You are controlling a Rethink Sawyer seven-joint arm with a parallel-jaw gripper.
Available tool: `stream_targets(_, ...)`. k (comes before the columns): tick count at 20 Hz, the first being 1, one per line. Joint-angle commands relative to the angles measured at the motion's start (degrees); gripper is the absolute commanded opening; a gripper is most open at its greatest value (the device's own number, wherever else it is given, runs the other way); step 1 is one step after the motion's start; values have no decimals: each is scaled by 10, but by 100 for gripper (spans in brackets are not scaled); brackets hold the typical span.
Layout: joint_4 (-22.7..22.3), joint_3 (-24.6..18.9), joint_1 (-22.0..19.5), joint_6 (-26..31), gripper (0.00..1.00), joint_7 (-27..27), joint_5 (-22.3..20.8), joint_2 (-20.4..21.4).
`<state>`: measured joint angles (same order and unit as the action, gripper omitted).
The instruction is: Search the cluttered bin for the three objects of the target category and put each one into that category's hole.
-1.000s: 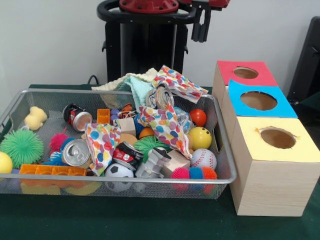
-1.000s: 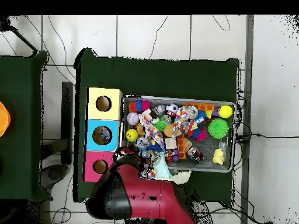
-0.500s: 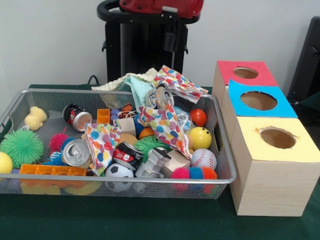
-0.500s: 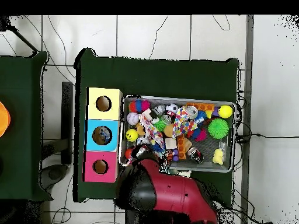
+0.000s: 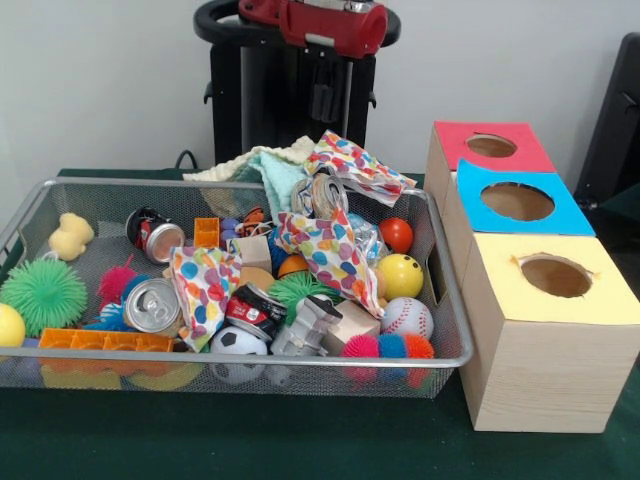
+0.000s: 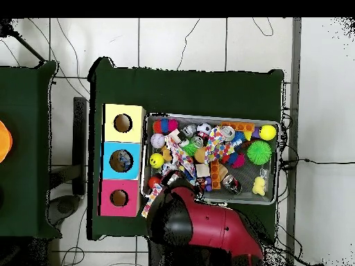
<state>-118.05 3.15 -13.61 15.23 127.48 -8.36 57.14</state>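
- Wire bin (image 5: 455, 345), front view: stands on the green table (image 5: 250, 440), crammed with toys. Along its near edge, left to right: an orange brick strip (image 5: 105, 340), a soccer ball (image 5: 238, 342), a grey toy (image 5: 308, 326), a wooden block (image 5: 352, 322), a baseball (image 5: 407, 317).
- Mid bin: a green spiky ball (image 5: 43, 293) at the left; a silver can (image 5: 151, 304) just beside a dotted cloth (image 5: 203, 285); a crushed red can (image 5: 255, 310) right of that cloth; a yellow smiley ball (image 5: 400, 275) and a small red ball (image 5: 397, 234) at the right.
- Far bin: a pale yellow duck (image 5: 71, 236) at the left, a second red can (image 5: 155, 236) lying on its side, and a mint-green cloth (image 5: 268, 170) draped over the far rim.
- Boxes, right of the bin, near to far: yellow box (image 5: 560, 315), blue box (image 5: 520, 205), red box (image 5: 490, 148), each with a round hole on top.
- Arm (image 5: 330, 25): red link held level at the top edge, above the bin's far side; in the overhead view its body (image 6: 201, 228) covers the bin's corner nearest the red box.
- Gripper (image 5: 325, 98): hangs straight down, dark against the black pedestal, well above the cloths, touching nothing. Its fingers are closed.
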Motion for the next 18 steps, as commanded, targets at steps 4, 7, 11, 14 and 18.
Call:
stream_targets(4, 10, -25, 11, -39, 0, 23, -34, -27)
stream_targets(7, 9, -23, 14, -51, 0, 28, -32, -33)
stream_targets(11, 5, -30, 6, -68, 0, 28, -31, -45)
stream_targets(14, 5, -25, 13, -83, 0, 35, -31, -55)
stream_targets(18, 9, -15, 26, -85, 0, 39, -27, -63)
